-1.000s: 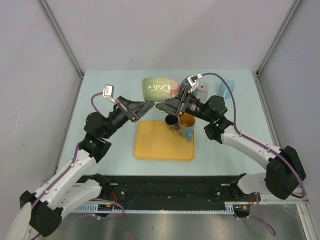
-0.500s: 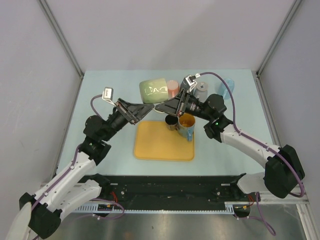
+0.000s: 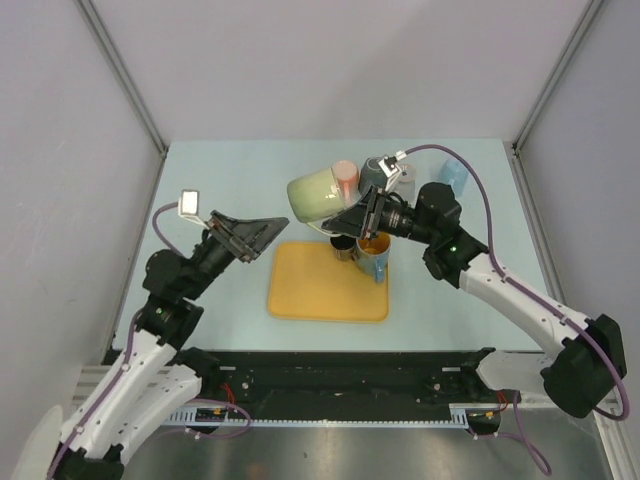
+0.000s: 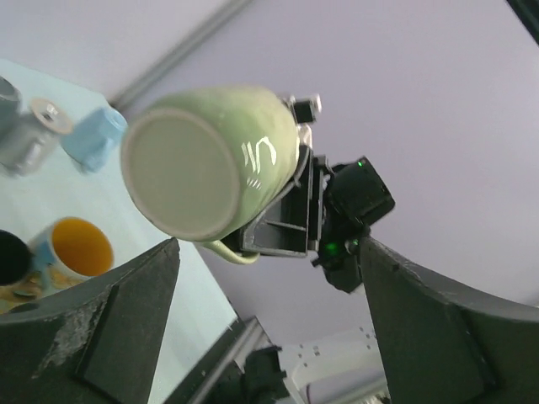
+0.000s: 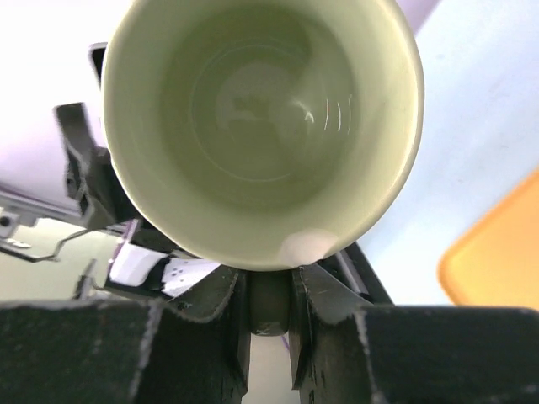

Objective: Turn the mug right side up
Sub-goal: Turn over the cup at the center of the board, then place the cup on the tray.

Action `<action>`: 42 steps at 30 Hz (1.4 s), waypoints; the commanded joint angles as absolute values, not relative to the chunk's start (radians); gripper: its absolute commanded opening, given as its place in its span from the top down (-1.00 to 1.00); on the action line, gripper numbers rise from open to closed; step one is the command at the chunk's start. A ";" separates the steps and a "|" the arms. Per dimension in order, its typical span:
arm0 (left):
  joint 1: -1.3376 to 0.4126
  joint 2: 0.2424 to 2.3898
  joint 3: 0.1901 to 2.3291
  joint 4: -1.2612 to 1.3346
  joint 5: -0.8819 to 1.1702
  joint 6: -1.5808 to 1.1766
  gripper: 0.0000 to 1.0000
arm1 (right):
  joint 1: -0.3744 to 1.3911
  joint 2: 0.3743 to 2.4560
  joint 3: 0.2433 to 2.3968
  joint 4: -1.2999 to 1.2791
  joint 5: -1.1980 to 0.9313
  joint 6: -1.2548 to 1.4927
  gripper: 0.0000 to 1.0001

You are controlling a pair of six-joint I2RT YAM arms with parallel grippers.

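Green mug (image 3: 318, 193), held by its handle (image 5: 269, 305): the right gripper (image 5: 269, 324) fingers (image 5: 206, 324) are clamped on it from both sides, and the mug's mouth faces that wrist camera. Left gripper (image 3: 265, 238) jaws are spread wide, gripping nothing, apart from the mug, whose flat base points at them. The mug is off the table (image 3: 210, 180), on its side in the air over the far edge of the yellow mat (image 3: 320, 290). Pale glossy glaze, white squiggle on the wall, matte base.
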State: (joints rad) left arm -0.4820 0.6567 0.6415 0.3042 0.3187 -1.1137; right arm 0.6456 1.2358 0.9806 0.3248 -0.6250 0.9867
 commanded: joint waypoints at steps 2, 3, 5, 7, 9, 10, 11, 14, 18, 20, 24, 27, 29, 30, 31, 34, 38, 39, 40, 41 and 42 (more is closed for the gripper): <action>-0.420 0.494 0.583 0.149 0.229 -0.991 -0.99 | 0.655 1.147 1.103 0.010 -0.520 0.723 1.00; -0.419 0.482 0.577 0.135 0.218 -0.985 -1.00 | 0.687 1.150 1.121 -0.052 -0.458 0.654 1.00; -0.419 0.459 0.577 0.065 0.167 -0.976 -1.00 | 0.722 1.169 1.167 -0.170 -0.393 0.602 1.00; -0.419 0.443 0.580 0.008 0.149 -0.968 -1.00 | 0.779 1.186 1.195 -0.219 -0.309 0.542 1.00; -0.419 0.433 0.610 -0.079 0.149 -0.968 -1.00 | 0.817 1.221 1.209 -0.284 -0.226 0.511 1.00; -0.419 0.433 0.624 -0.141 0.149 -0.968 -1.00 | 0.846 1.235 1.218 -0.307 -0.206 0.494 1.00; -0.419 0.434 0.658 -0.178 0.149 -0.968 -1.00 | 0.860 1.252 1.223 -0.316 -0.181 0.486 1.00; -0.419 0.451 0.721 -0.276 0.149 -0.968 -1.00 | 0.913 1.314 1.235 -0.339 -0.079 0.457 1.00; -0.419 0.419 0.761 -0.311 0.149 -0.968 -1.00 | 0.951 1.402 1.238 -0.338 -0.029 0.440 1.00; -0.419 0.374 0.770 -0.322 0.149 -0.968 -1.00 | 0.962 1.430 1.239 -0.334 -0.002 0.437 1.00; -0.419 0.315 0.795 -0.322 0.149 -0.968 -1.00 | 0.977 1.500 1.241 -0.327 0.067 0.426 1.00; -0.419 0.307 0.813 -0.322 0.149 -0.968 -1.00 | 0.989 1.557 1.264 -0.316 0.118 0.417 1.00; -0.419 0.299 0.813 -0.322 0.149 -0.968 -1.00 | 0.999 1.592 1.275 -0.311 0.149 0.411 1.00; -0.419 0.298 0.810 -0.322 0.149 -0.968 -1.00 | 1.003 1.603 1.287 -0.307 0.155 0.407 1.00; -0.419 0.295 0.802 -0.322 0.149 -0.968 -1.00 | 1.008 1.626 1.293 -0.307 0.172 0.407 1.00; -0.419 0.281 0.784 -0.324 0.149 -0.968 -1.00 | 1.014 1.654 1.307 -0.296 0.211 0.400 1.00; -0.419 0.275 0.765 -0.324 0.149 -0.968 -1.00 | 1.020 1.704 1.315 -0.285 0.270 0.391 1.00; -0.419 0.273 0.762 -0.324 0.149 -0.968 -1.00 | 1.020 1.713 1.316 -0.279 0.281 0.388 1.00; -0.420 0.273 0.755 -0.322 0.149 -0.968 -1.00 | 1.023 1.723 1.319 -0.279 0.305 0.385 1.00; -0.420 0.272 0.752 -0.324 0.149 -0.968 -1.00 | 1.023 1.732 1.321 -0.278 0.316 0.382 1.00; -0.419 0.272 0.749 -0.322 0.149 -0.968 -1.00 | 1.023 1.749 1.321 -0.278 0.327 0.380 1.00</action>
